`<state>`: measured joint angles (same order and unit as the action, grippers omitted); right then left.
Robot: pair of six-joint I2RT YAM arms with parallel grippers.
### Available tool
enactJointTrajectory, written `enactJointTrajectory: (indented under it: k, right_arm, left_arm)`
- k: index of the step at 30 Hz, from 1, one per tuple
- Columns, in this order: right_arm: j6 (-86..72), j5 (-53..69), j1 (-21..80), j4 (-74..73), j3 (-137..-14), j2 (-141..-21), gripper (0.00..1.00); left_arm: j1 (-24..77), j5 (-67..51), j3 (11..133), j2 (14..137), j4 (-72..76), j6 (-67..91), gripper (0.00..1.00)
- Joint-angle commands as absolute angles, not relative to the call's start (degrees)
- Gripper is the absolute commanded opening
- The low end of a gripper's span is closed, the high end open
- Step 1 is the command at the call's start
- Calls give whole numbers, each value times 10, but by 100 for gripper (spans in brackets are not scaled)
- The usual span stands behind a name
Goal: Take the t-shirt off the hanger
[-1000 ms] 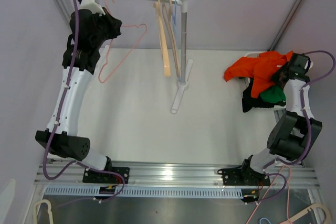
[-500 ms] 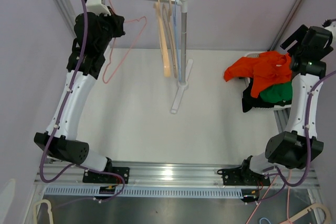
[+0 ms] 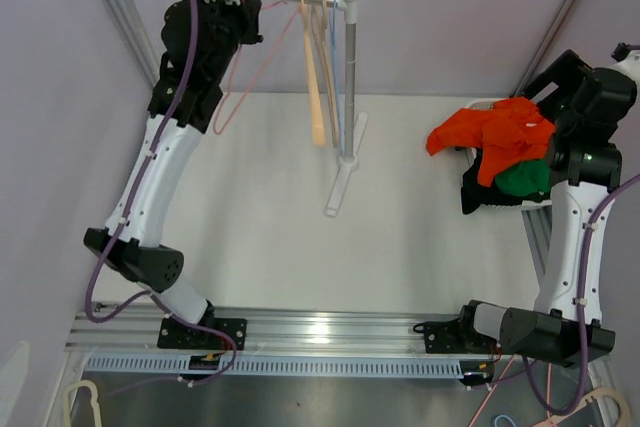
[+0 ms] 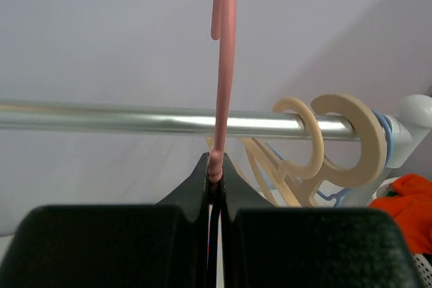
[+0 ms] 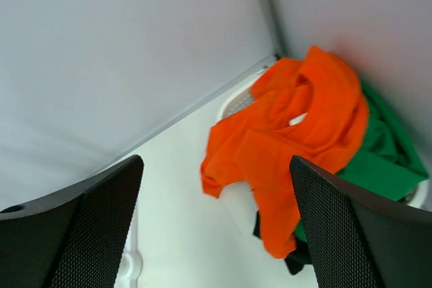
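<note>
Several garments [image 3: 497,139] in basket [image 5: 237,102], right end effector [image 5: 216,166] open, left end effector [image 4: 214,175] gripping hanger [image 4: 223,65]

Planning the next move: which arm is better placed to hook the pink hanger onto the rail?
Left. The left gripper is shut on the pink hanger by the rail; the right gripper is open near the shirts.

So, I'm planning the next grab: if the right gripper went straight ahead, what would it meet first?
Likely the back wall, which lies ahead of the open right gripper; depth is unclear.
</note>
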<state>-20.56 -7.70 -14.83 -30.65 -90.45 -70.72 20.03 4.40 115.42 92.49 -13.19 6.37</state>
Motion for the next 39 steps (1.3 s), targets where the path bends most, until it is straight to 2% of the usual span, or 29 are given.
enactJointTrajectory:
  k: [1,6,13,21,25,28,31,34,39]
  right_arm:
    - [-214,-49,-113,-274,-894,-668,94]
    - [-213,-40,-102,-275,-882,-640,94]
    - [-213,-25,-99,-270,-867,-623,94]
    - [-223,-14,-91,-267,-860,-628,95]
    - [-223,-17,-83,-269,-855,-634,95]
    - [-222,-14,-76,-271,-853,-635,95]
    - [-217,-14,-69,-272,-850,-634,95]
    - [-217,-13,-68,-272,-845,-633,95]
    - [-220,-11,-60,-267,-837,-634,95]
  left_arm:
    - [207,62,1261,986,-145,29,1]
    - [217,76,1317,1051,-181,9,1]
    - [241,135,1289,1059,-153,-35,1]
    - [250,112,1262,1049,-156,-25,1]
    - [253,101,1189,1016,-143,-5,1]
    - [253,98,1161,997,-141,15,16]
    - [253,112,1146,979,-145,20,19]
    - [253,113,1117,947,-134,17,27]
    - [253,120,1056,876,-101,14,74]
